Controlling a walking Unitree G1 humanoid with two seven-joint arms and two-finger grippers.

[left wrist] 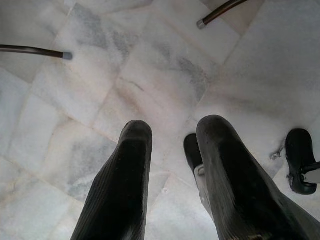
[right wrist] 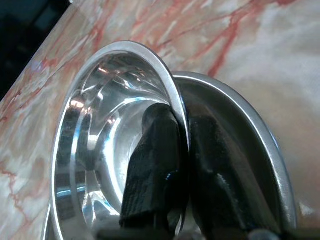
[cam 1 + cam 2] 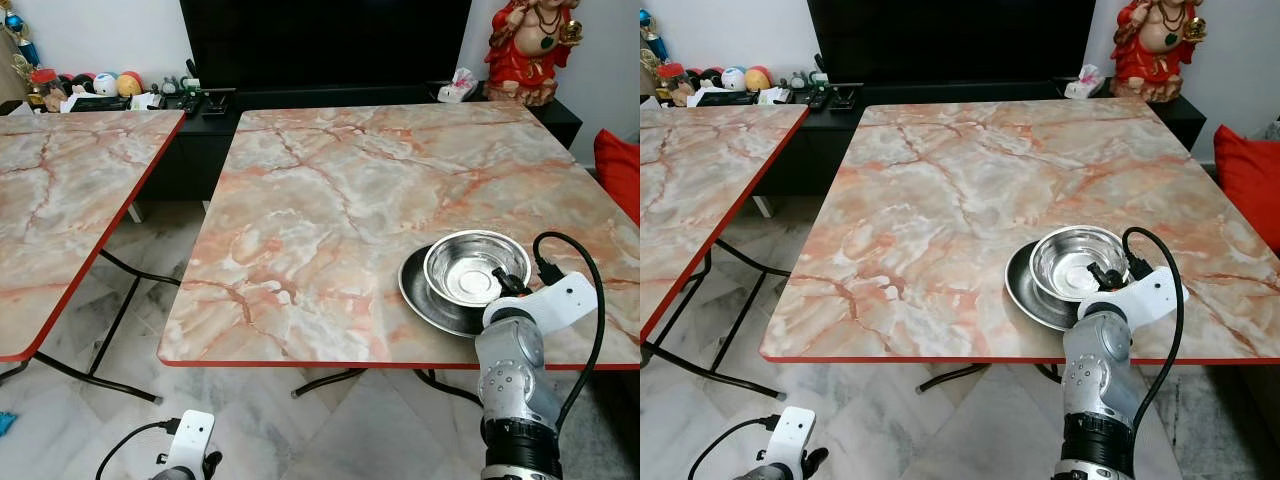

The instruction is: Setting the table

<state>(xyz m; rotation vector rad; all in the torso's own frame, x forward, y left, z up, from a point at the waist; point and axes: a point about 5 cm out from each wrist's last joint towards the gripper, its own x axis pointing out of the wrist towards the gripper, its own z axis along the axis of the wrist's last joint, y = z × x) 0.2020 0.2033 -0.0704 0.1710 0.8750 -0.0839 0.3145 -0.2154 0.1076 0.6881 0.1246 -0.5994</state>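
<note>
Steel round bowl sits in a dark plate; right gripper jaws pinch its rim.

plate: near edge hidden behind right arm
bowl: cut off by wrist picture's edge
second table: cut at left edge
statue: head cut off
shelf clutter: too small to tell
</note>
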